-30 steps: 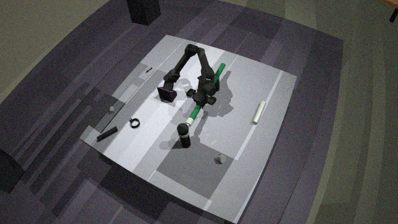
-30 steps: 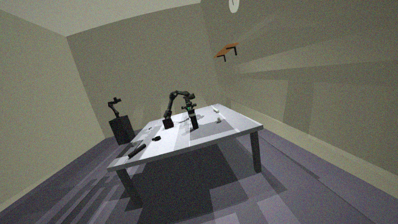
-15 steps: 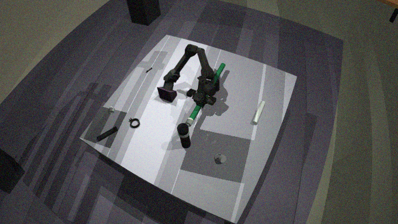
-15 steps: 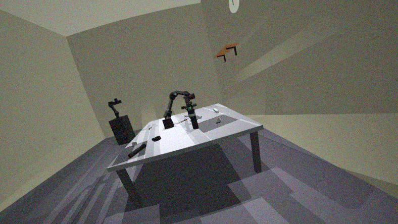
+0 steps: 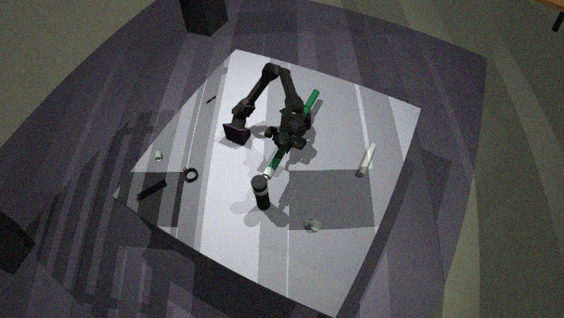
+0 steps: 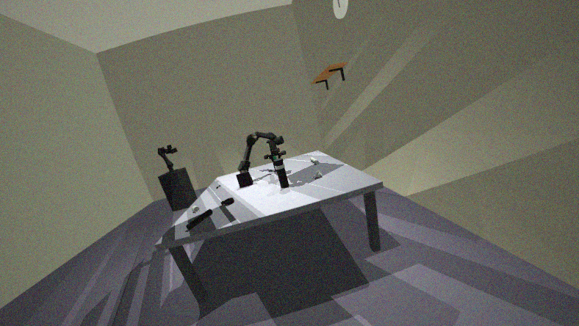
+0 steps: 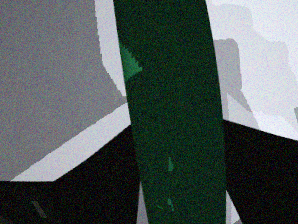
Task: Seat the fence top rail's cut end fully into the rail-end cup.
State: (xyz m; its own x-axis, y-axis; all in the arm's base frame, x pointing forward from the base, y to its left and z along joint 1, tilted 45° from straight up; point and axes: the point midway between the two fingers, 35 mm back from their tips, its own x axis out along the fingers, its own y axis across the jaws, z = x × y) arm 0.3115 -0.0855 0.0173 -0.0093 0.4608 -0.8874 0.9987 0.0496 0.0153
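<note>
The green rail [image 5: 277, 159] [image 7: 170, 100] slants down the top view from upper right towards the big black post [image 5: 263, 202] [image 6: 282, 178]. Its lower end meets the white rail-end cup [image 5: 268, 172] beside the post's top; how deep it sits inside cannot be told. The light brace band [image 5: 260, 192] [image 6: 279, 166] is around the post's upper part, below the dark cap [image 5: 258, 181]. My gripper [image 5: 287, 148] [image 7: 170, 127] is shut on the rail, one dark finger on each side, a short way back from the cup. The loop cap is hidden or too dark to make out around the arm.
On the table [image 5: 327, 268] lie a pale tube [image 5: 367, 158] at right, a small pale fitting [image 5: 313, 224] nearer the front, and at left a black ring clamp [image 5: 190, 175], a black bar [image 5: 152, 189] and a small white cup [image 5: 158, 155]. The arm's base [image 5: 236, 133] stands left of the rail.
</note>
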